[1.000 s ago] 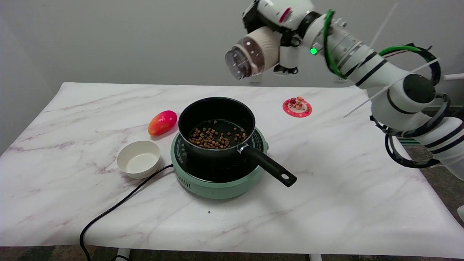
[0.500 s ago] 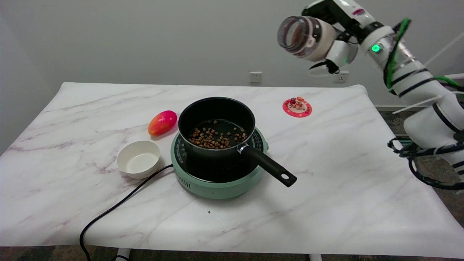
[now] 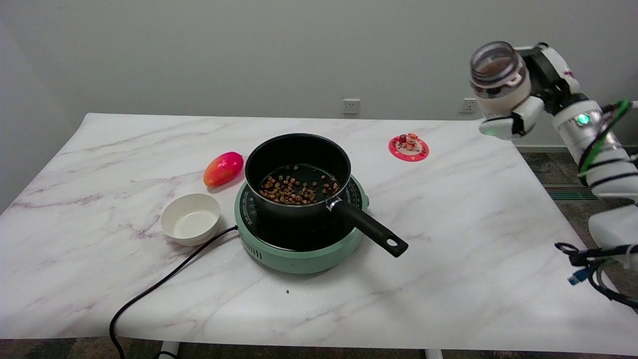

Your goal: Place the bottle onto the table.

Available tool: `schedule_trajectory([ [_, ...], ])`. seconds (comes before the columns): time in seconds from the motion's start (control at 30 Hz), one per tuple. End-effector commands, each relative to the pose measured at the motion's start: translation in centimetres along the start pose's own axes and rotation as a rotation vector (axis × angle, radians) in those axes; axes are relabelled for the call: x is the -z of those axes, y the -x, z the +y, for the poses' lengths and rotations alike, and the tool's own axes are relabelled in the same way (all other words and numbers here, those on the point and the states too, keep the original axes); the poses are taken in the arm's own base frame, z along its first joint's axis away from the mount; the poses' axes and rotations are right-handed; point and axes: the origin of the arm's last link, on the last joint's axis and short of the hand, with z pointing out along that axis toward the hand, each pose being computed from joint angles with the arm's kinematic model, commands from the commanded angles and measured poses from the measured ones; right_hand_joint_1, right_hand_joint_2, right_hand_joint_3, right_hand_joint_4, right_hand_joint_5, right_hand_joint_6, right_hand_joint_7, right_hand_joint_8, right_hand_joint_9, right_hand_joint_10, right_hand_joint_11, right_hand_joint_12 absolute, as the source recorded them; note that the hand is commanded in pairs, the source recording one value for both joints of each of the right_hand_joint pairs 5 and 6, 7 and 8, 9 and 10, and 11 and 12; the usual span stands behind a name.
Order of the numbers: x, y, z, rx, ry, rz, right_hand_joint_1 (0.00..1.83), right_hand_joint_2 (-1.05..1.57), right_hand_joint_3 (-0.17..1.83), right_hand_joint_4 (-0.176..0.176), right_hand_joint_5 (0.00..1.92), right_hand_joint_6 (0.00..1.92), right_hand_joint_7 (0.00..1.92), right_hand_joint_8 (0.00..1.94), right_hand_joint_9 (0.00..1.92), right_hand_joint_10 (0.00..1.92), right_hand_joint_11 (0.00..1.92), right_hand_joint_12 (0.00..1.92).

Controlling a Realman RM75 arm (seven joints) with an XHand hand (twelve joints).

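Observation:
My right hand (image 3: 528, 102) holds the bottle (image 3: 497, 77) high in the air above the table's far right corner. The bottle is a clear jar with a cream-coloured sleeve, standing nearly upright with its open mouth up. Something brown shows inside it. The fingers wrap the bottle's lower half from behind and below. The white marble table (image 3: 473, 239) lies well beneath the bottle.
A black saucepan (image 3: 298, 174) with brown pieces in it sits on a green cooker (image 3: 299, 249), its handle (image 3: 371, 229) pointing front right. A white bowl (image 3: 191, 218), a red-orange fruit (image 3: 223, 168), a red coaster with small figures (image 3: 408, 146) and a black cord (image 3: 164, 284) also lie on the table.
My right arm has swung the bottle from above the saucepan to the right and somewhat lower. The bottle has turned from tilted mouth-down to nearly upright.

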Motion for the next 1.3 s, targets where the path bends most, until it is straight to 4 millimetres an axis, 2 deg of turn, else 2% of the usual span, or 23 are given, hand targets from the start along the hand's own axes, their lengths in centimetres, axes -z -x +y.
schedule_trajectory([
  [0.03,11.8,-3.6,10.5,-0.251,0.162,0.297,1.63,0.89,0.9,0.0,1.92,1.92,1.92,1.92,1.63,1.63,1.24,1.24],
  [0.13,12.5,-2.9,11.6,-0.258,0.201,0.314,1.62,0.91,0.88,0.0,1.92,1.92,1.92,1.92,1.64,1.64,1.24,1.24],
  [0.27,11.8,-1.3,12.5,-0.244,0.216,0.314,1.61,0.93,0.86,0.0,1.92,1.92,1.92,1.92,1.64,1.64,1.24,1.24],
  [0.47,9.0,2.3,13.4,-0.302,0.18,0.341,1.61,0.95,0.85,0.0,1.92,1.92,1.92,1.92,1.64,1.64,1.25,1.25],
  [0.57,6.9,3.8,13.3,-0.342,0.159,0.329,1.6,1.01,0.76,0.0,1.92,1.92,1.92,1.92,1.65,1.65,1.26,1.26],
  [0.67,4.9,4.8,12.8,-0.375,0.135,0.298,1.61,1.0,0.75,0.0,1.92,1.92,1.92,1.92,1.65,1.65,1.26,1.26],
  [0.77,3.9,5.1,12.1,-0.391,0.108,0.288,1.62,0.99,0.77,0.0,1.92,1.92,1.92,1.92,1.64,1.64,1.26,1.26],
  [0.93,3.4,6.6,11.6,-0.446,0.084,0.273,1.62,0.96,0.8,0.0,1.92,1.92,1.92,1.92,1.63,1.63,1.25,1.25],
  [1.3,4.4,9.3,11.6,-0.476,0.093,0.221,1.63,0.91,0.86,0.0,1.92,1.92,1.92,1.92,1.61,1.61,1.24,1.24],
])
